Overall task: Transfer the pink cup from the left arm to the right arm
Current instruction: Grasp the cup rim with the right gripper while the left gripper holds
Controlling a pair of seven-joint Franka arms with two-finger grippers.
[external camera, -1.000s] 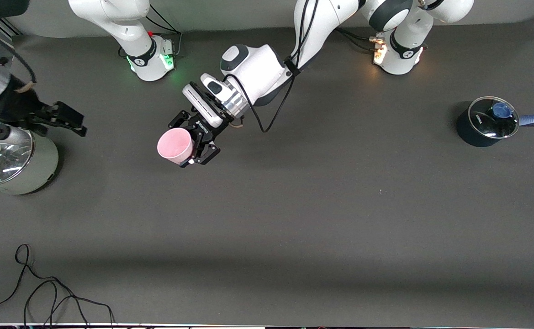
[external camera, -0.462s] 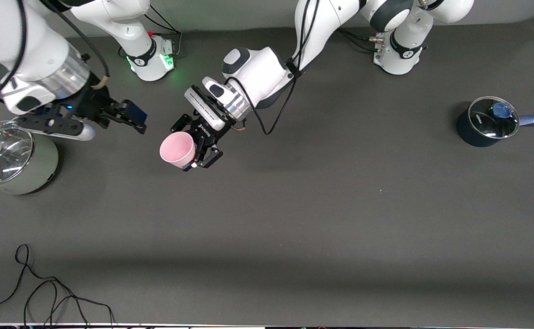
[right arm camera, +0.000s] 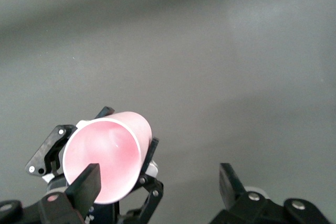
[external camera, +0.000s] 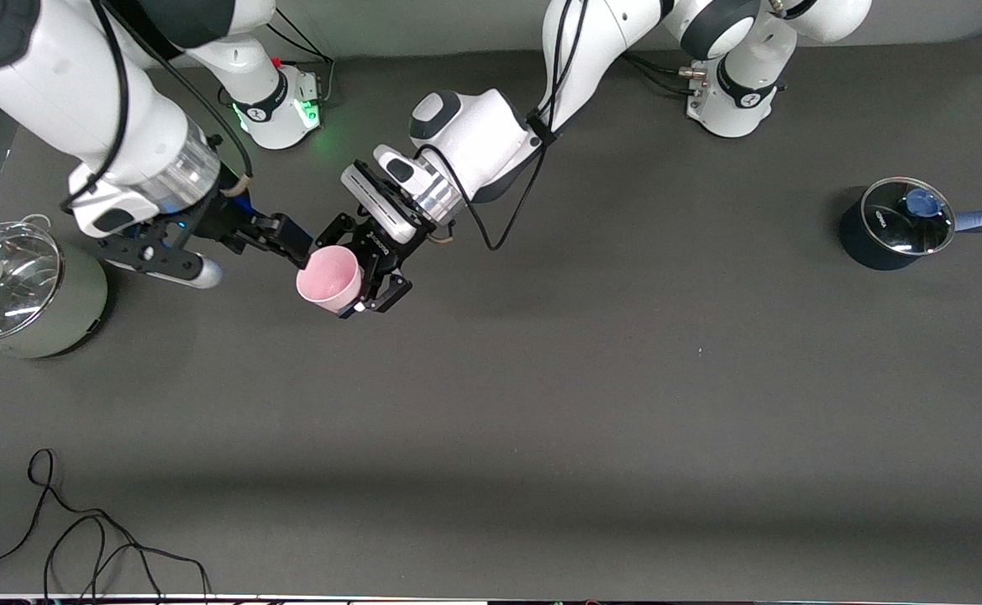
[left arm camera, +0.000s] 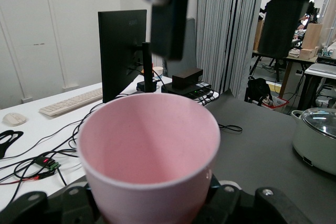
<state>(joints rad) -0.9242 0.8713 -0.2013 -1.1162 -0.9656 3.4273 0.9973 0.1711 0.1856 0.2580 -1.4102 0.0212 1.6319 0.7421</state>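
Seen only from the right wrist: wide gap between the right claw (right arm camera: pixel 157 187) fingers (right arm camera: pixel 86 184), one tip crossing the mouth of the small pale-pink tapered plastic cup (external camera: pixel 328 278). Clamped on that cup above the dark surface (external camera: pixel 591 386): left claw (external camera: pixel 364 277).

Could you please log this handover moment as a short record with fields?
stage: handover not yet made
pink cup: held in the air, mouth tilted toward the right arm
left pincer: shut on the pink cup, over the table
right pincer: open, at the cup's rim, one finger across its mouth
green pot: lidded, at the right arm's end
dark saucepan: lidded, at the left arm's end
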